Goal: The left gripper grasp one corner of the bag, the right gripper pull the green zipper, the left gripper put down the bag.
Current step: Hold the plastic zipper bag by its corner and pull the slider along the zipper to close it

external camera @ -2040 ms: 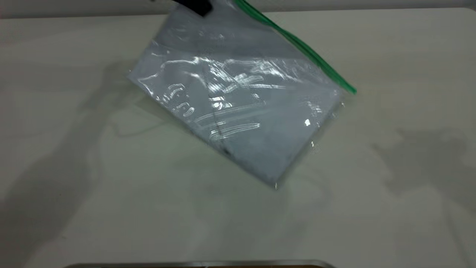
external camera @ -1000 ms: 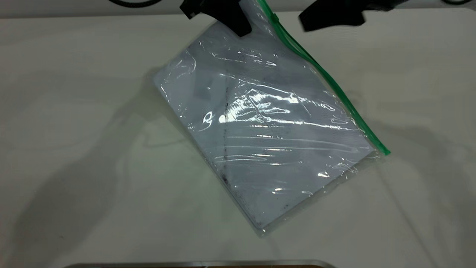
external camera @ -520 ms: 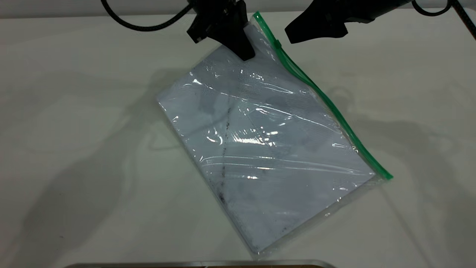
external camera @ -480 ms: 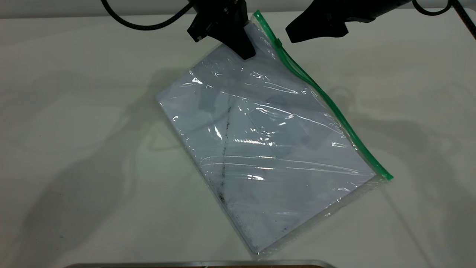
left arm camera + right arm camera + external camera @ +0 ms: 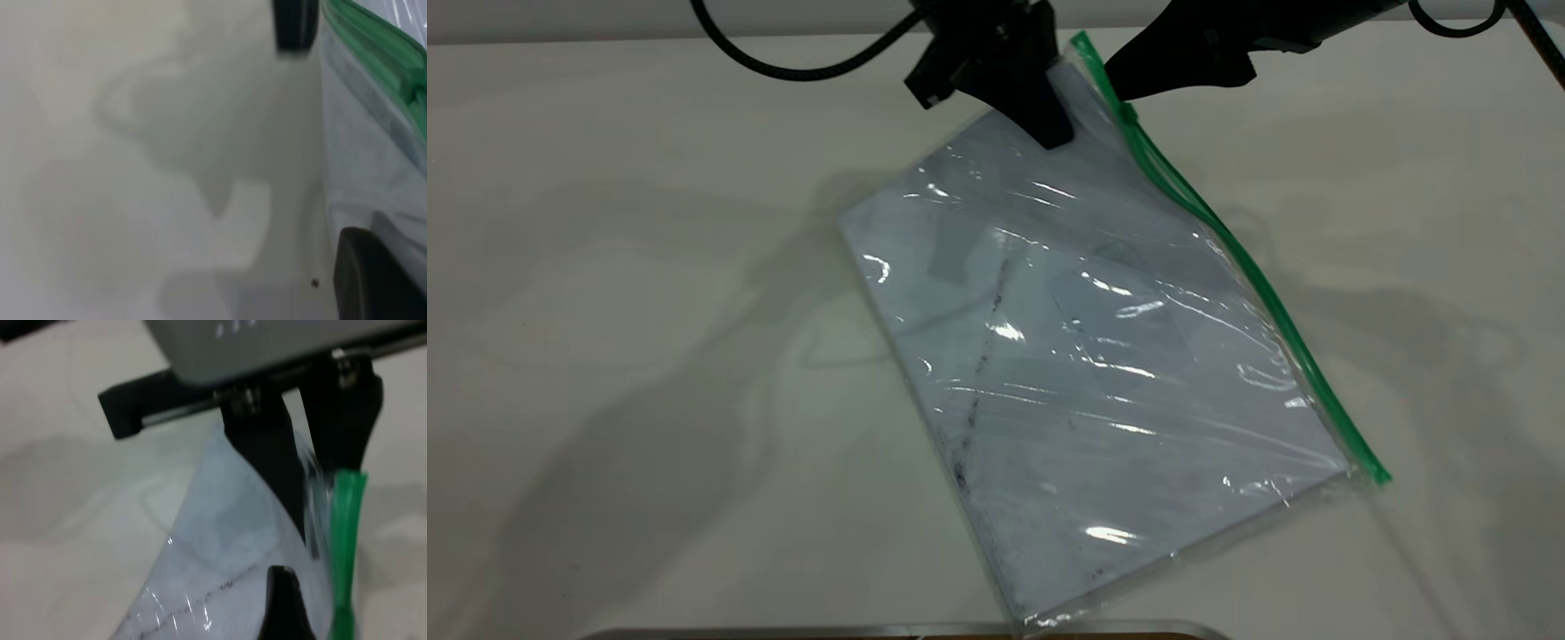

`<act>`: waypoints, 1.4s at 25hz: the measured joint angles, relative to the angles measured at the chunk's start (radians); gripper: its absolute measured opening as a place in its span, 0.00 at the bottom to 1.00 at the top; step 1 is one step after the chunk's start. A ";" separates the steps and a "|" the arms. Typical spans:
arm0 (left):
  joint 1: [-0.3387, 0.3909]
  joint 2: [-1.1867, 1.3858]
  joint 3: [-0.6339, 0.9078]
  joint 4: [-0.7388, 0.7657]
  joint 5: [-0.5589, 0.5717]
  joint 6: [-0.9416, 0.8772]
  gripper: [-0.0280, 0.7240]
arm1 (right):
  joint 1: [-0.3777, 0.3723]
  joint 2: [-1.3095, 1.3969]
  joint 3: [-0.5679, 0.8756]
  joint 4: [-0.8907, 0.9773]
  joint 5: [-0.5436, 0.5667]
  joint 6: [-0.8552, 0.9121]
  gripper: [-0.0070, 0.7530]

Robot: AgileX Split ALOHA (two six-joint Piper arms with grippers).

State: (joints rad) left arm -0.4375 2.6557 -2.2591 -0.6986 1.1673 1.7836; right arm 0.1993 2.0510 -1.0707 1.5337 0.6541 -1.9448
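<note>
The bag [image 5: 1085,356] is a clear pouch with white paper inside; its lower part lies on the table and its far corner is raised. My left gripper [image 5: 1054,133] is shut on that corner; one finger [image 5: 373,280] shows in the left wrist view. The green zipper [image 5: 1254,284] runs along the bag's right edge, with its slider tab [image 5: 1129,114] near the held corner. My right gripper [image 5: 1116,82] hovers just above the slider tab. In the right wrist view its finger hovers over the bag beside the green zipper [image 5: 347,540].
The pale table [image 5: 605,311] spreads out on both sides of the bag. The left arm's thick black cable [image 5: 809,64] loops at the back. A metal edge [image 5: 907,631] runs along the near side, close to the bag's lowest corner.
The bag has come down from hanging in the air to resting on the table and shifted right. Both grippers dropped into view. The right gripper moved left, up to the slider.
</note>
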 joint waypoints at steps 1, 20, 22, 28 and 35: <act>-0.005 0.000 0.000 0.000 0.000 0.003 0.11 | 0.000 0.000 0.000 -0.001 0.000 0.002 0.76; -0.009 0.000 0.000 -0.004 -0.006 0.019 0.11 | 0.000 0.080 0.000 -0.014 0.025 0.043 0.57; -0.009 0.000 0.000 -0.004 -0.007 0.019 0.11 | 0.000 0.080 0.000 -0.005 0.029 0.045 0.52; -0.009 0.000 0.000 -0.004 -0.007 0.022 0.11 | 0.000 0.080 0.000 -0.001 0.054 0.045 0.34; -0.009 0.000 0.000 -0.004 -0.006 0.022 0.11 | 0.000 0.080 0.000 0.000 0.059 0.045 0.30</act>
State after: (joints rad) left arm -0.4461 2.6557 -2.2591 -0.7029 1.1611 1.8059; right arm 0.1993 2.1312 -1.0707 1.5335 0.7136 -1.8995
